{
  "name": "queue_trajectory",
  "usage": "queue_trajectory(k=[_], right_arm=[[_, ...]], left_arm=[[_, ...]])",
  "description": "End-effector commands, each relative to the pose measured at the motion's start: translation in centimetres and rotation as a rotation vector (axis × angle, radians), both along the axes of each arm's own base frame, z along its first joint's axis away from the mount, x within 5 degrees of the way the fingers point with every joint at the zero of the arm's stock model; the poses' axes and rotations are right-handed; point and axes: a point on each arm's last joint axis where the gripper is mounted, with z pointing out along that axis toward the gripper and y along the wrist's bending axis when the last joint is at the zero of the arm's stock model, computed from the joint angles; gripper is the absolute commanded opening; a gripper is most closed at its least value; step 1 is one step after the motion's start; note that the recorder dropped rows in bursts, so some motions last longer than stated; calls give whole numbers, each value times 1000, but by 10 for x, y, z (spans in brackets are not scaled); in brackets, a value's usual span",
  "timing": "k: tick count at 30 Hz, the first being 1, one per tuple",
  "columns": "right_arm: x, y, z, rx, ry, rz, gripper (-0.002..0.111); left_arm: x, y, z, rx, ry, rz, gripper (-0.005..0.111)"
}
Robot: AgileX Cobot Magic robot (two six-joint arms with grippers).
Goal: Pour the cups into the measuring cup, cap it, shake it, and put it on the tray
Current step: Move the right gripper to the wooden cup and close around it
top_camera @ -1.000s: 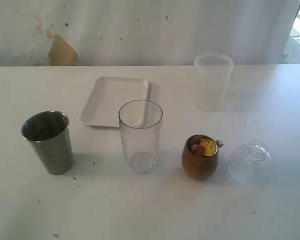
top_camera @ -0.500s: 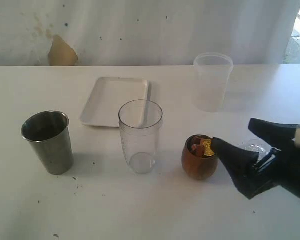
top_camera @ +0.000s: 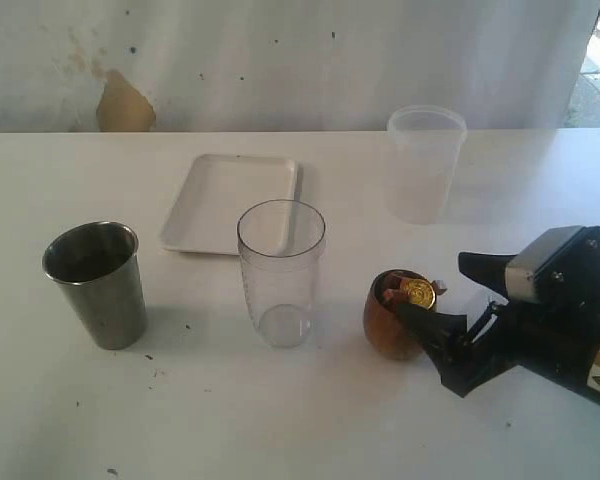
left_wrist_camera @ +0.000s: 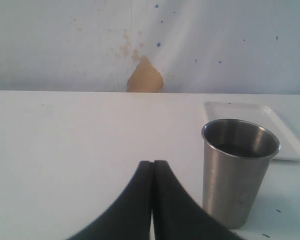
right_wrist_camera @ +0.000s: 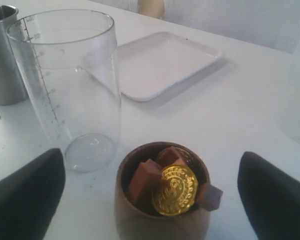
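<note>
Wood forms the small rounded cup (top_camera: 392,328), which is stood on the white table (top_camera: 60,420) on the right-hand side, well back from the near edge. It is filled with brown blocks (right_wrist_camera: 142,177) and a gold coin (right_wrist_camera: 174,190). The right gripper (top_camera: 435,287) is placed just short of this cup with its jaws wide apart; in the right wrist view one finger is seen on each side of the cup, with a gap left on both sides, so nothing is gripped.

Just beside the wooden cup, toward the middle of the table, the clear measuring cup (top_camera: 280,270) is stood upright and empty. The steel tumbler (top_camera: 97,285) is set upright farther toward the left side, apart from the measuring cup. The white tray (top_camera: 230,200) is laid flat behind these two, nearer the far edge, and nothing is carried on it. A frosted plastic container (top_camera: 424,165) is stood close to the far edge, behind the wooden cup.

The left gripper (left_wrist_camera: 152,167) is pressed together, nothing between its fingers, and is held near the steel tumbler without contact.
</note>
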Motion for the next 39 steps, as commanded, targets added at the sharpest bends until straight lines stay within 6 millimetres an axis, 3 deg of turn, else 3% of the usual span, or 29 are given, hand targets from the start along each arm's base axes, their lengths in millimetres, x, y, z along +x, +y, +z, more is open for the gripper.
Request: queue_trajectory(k=[1,11,22,27,39], right_arm=[[2,1,4,14,-42,10,86],[3,-2,3,-29,-54,-16,103],[5,1,-16,13,57,-12,104],[15,3,-30,19,104,-3,104],[28,9,-45,41,115,75,104]], left_arm=[[0,0,0,2,-14,-1,0],[0,0,0,2,-14,-1,0],[0,0,0,2,-14,-1,0],[0,0,0,2,-14,-1,0],[0,0,0,2,-14,-1,0]])
